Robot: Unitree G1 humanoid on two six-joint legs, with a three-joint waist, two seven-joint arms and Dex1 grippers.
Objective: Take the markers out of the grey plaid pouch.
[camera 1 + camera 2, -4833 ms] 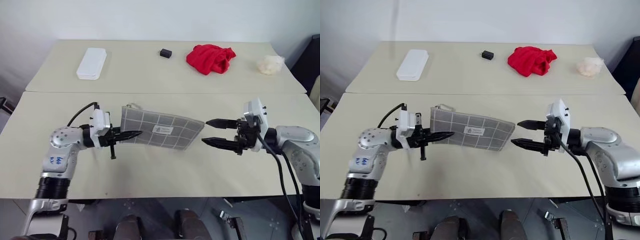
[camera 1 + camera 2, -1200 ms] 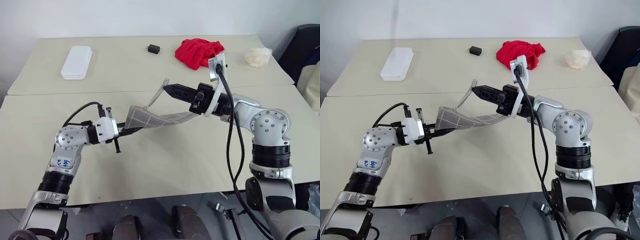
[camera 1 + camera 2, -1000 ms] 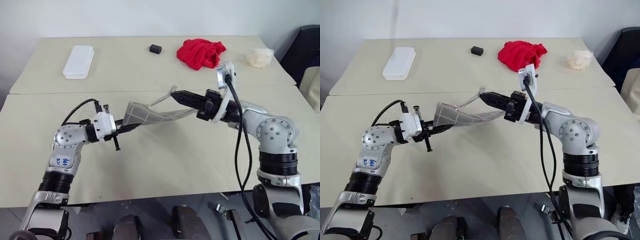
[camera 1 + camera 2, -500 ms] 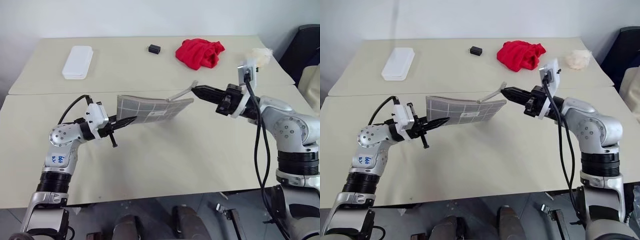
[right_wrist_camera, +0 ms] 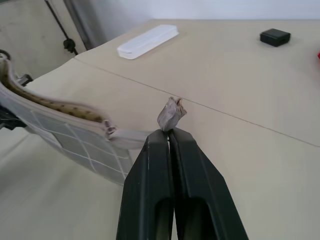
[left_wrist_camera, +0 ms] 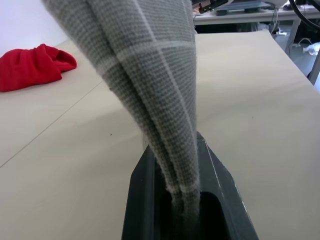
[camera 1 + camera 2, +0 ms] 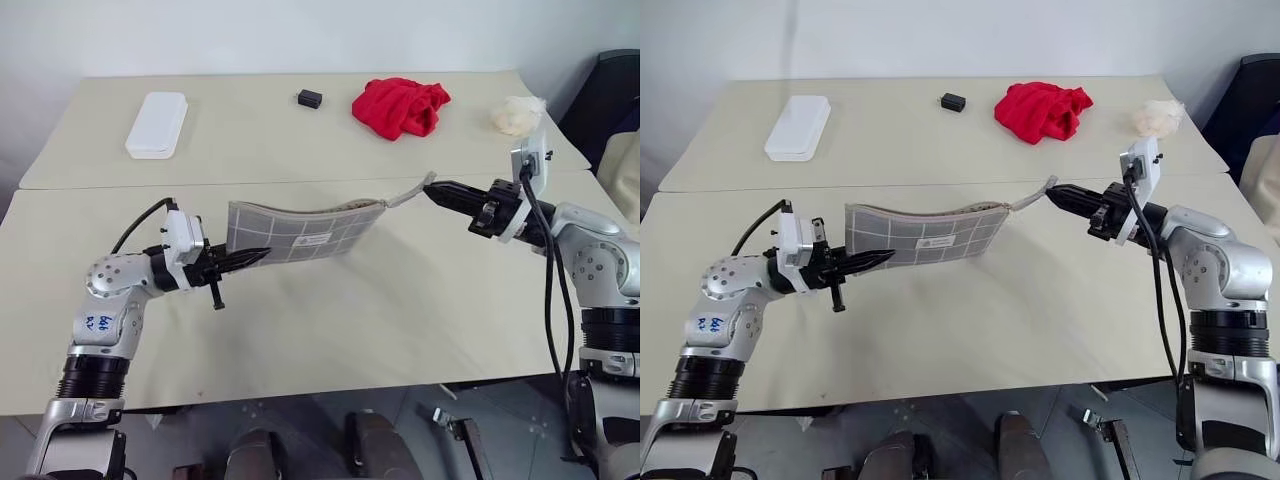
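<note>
My left jaws (image 7: 262,258) are clenched on the left end of the grey plaid pouch (image 7: 300,230), which hangs above the near table (image 7: 330,330), stretched between both arms. Its top edge gapes, showing beige dotted lining (image 5: 55,104). My right jaws (image 7: 432,188) are clenched on the pouch's fabric pull tab (image 5: 171,113) at its right end. On the far table (image 7: 250,130) lie, left to right, a white case (image 7: 156,110), a small black object (image 7: 309,98), a red cloth (image 7: 400,105) and a whitish wad (image 7: 518,113).
</note>
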